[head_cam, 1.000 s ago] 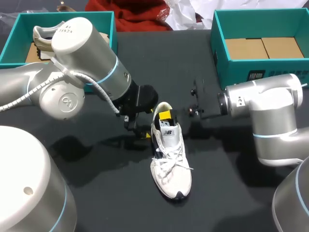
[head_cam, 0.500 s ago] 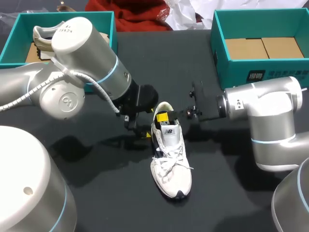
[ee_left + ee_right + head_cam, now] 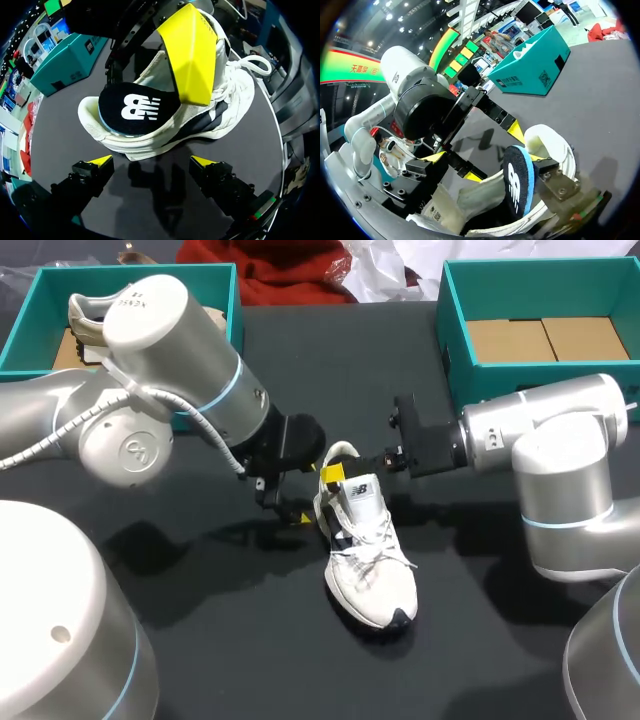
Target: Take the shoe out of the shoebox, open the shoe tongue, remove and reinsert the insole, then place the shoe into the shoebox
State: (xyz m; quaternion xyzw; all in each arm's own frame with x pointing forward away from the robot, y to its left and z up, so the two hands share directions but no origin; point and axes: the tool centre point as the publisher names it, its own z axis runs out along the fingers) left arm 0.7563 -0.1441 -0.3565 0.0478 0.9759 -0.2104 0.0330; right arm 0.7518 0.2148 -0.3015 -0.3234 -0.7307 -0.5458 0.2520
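Note:
The white sneaker [image 3: 368, 565] lies on the black table, its heel toward both grippers. Its black insole [image 3: 132, 107] with a white logo sticks up out of the heel opening. My right gripper [image 3: 350, 470] is at the heel, open; one of its yellow fingers [image 3: 192, 55] lies over the tongue beside the insole. In the right wrist view the insole [image 3: 518, 182] stands on edge against one finger of that gripper [image 3: 485, 157], while the other finger is well clear of it. My left gripper [image 3: 152, 161] is open, just short of the shoe's heel side [image 3: 285, 502], holding nothing.
A teal shoebox [image 3: 30, 310] at the back left holds another shoe [image 3: 90, 320]. A second teal shoebox [image 3: 455, 350] with cardboard inside stands at the back right. Bare black table lies in front of the sneaker.
My right gripper has opened from shut at the heel. The sneaker's toe has swung to the right. The left arm has kept still.

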